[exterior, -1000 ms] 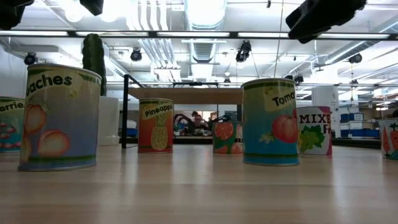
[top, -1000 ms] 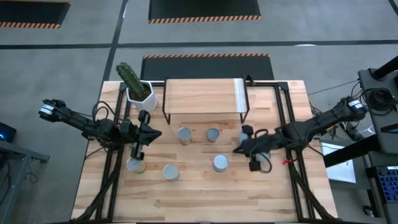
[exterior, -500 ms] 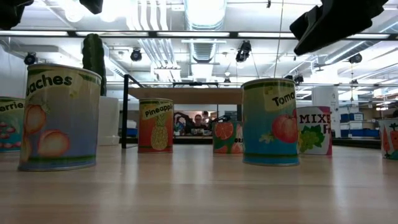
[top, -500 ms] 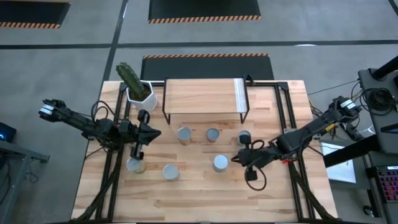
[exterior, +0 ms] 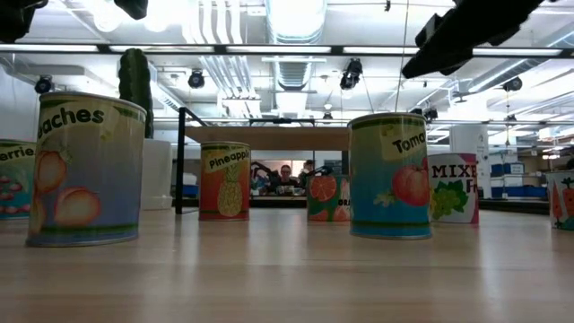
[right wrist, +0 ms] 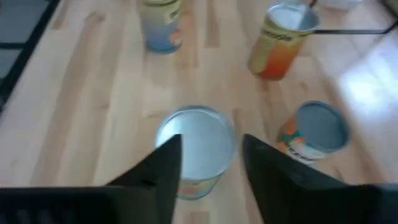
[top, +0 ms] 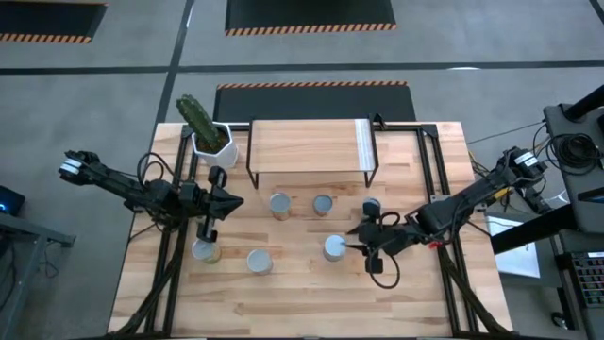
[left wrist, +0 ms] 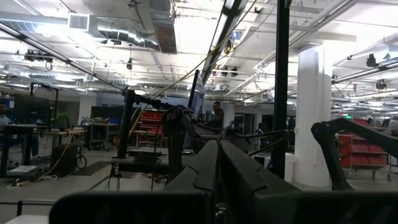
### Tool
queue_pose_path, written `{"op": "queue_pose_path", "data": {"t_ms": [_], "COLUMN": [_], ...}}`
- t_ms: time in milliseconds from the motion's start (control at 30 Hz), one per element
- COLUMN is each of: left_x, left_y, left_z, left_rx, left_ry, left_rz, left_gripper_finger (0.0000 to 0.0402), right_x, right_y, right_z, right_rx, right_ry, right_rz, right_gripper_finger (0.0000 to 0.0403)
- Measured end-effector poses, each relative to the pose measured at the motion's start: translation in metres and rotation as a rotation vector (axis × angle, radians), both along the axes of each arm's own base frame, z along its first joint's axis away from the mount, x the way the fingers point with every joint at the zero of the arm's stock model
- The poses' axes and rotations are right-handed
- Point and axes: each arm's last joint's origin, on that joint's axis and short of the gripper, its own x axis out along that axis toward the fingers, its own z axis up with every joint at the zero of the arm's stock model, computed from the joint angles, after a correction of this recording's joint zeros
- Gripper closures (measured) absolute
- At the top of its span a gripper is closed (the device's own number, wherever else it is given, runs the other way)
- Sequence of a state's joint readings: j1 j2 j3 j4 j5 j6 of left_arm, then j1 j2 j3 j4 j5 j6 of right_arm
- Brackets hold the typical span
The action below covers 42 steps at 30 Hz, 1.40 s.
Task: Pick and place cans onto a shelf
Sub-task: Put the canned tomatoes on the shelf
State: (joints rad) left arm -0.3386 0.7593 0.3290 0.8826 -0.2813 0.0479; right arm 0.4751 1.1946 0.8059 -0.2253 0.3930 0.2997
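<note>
Right gripper (top: 351,245) hangs low over the table (top: 293,302), fingers spread apart, nothing between them yet. Tomato can (top: 334,247) sits just ahead of the open jaws; in the right wrist view its silver top (right wrist: 195,142) shows in line with the gap between the two dark fingers (right wrist: 163,167), still upright on the wood. Mixed-fruit can (top: 370,207) stands close beside the right gripper on its shelf side. Further past the jaws: orange-label can (top: 323,204) and pineapple can (top: 279,204), both upright, near the front of the shelf (top: 311,147). Shelf top board is bare, well beyond the fingertips.

Left gripper (top: 231,200) waits above the table's left part, pointing toward the pineapple can; its fingers look closed together in the left wrist view. Peaches can (top: 259,261) and another can (top: 205,250) stand nearer the table's front edge, below and behind the left jaws. Cactus pot (top: 209,138) sits by the shelf's left end.
</note>
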Motion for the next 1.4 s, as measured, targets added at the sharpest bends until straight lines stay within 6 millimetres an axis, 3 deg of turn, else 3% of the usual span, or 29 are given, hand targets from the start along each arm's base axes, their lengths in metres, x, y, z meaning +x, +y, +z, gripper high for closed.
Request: {"op": "queue_pose_path", "data": {"t_ms": [267,400,533,867,1033,1400], "left_x": [0.000,0.000,0.000,-0.001,-0.001,0.000], "left_y": [0.000,0.000,0.001,0.002,0.002,0.002], "left_z": [0.000,0.000,0.001,0.001,0.001,0.000], "left_rx": [0.000,0.027,0.028,0.015,0.016,0.019], "left_ry": [0.000,-0.001,-0.005,-0.001,0.000,0.010], "left_rz": [0.001,0.014,0.029,0.076,0.076,0.075], "left_gripper_finger": [0.0402,0.0402,0.0402,0.0402,0.0402,0.0402], "right_x": [0.002,0.008,0.022,0.054,0.063,0.070], "right_y": [-0.005,-0.003,0.003,0.015,0.012,-0.004], "right_z": [0.000,0.001,-0.003,-0.013,-0.019,-0.034], "right_rx": [0.040,0.013,-0.058,-0.139,-0.083,-0.041], "right_ry": [-0.002,-0.004,0.032,0.334,0.417,0.425], "right_rz": [-0.054,-0.033,0.010,0.019,0.041,0.020], "right_gripper_finger": [0.0080,0.0033,0.0024,0.0023,0.0023,0.0035]}}
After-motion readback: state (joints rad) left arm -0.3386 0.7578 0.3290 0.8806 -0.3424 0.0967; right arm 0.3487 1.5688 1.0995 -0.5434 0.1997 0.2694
